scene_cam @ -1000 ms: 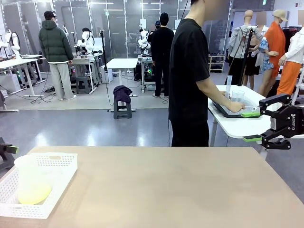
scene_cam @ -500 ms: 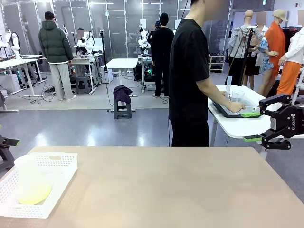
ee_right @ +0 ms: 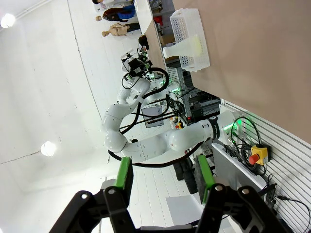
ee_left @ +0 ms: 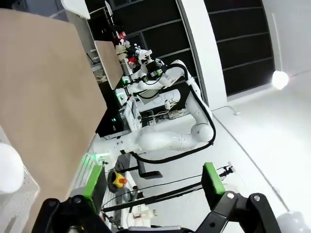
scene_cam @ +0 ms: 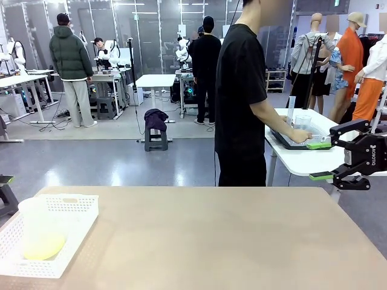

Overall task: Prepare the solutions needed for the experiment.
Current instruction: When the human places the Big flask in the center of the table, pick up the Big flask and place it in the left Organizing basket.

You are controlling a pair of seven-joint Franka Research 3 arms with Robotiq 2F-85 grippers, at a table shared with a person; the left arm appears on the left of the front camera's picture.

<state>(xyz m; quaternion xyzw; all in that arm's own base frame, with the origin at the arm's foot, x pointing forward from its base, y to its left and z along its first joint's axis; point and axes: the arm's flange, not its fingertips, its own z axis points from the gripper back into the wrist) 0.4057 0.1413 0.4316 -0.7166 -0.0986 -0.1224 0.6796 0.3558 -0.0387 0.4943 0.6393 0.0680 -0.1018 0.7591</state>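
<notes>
The solutions (scene_cam: 43,244) are a little pale yellow-green liquid in a translucent whitish flask (scene_cam: 35,225) that stands in a white basket (scene_cam: 71,232) on the table's near left. The right wrist view shows the same flask (ee_right: 187,46) far off. My right gripper (scene_cam: 320,161) hovers off the table's far right corner, jaws apart and holding nothing; its wrist view shows the right gripper (ee_right: 164,177) open too. My left gripper (ee_left: 153,179) is open and bare, and one of its green pads (scene_cam: 6,179) peeks in at the front view's left edge.
A person in a black T-shirt (scene_cam: 240,90) stands at the far side, turned to a white side table (scene_cam: 302,158), hands on a dark tray (scene_cam: 290,142) with clear labware. The tan tabletop (scene_cam: 211,235) is bare from the middle to the right.
My left gripper's green pad has risen and slid left, towards the picture's edge. The right gripper, the basket and the person have stayed put.
</notes>
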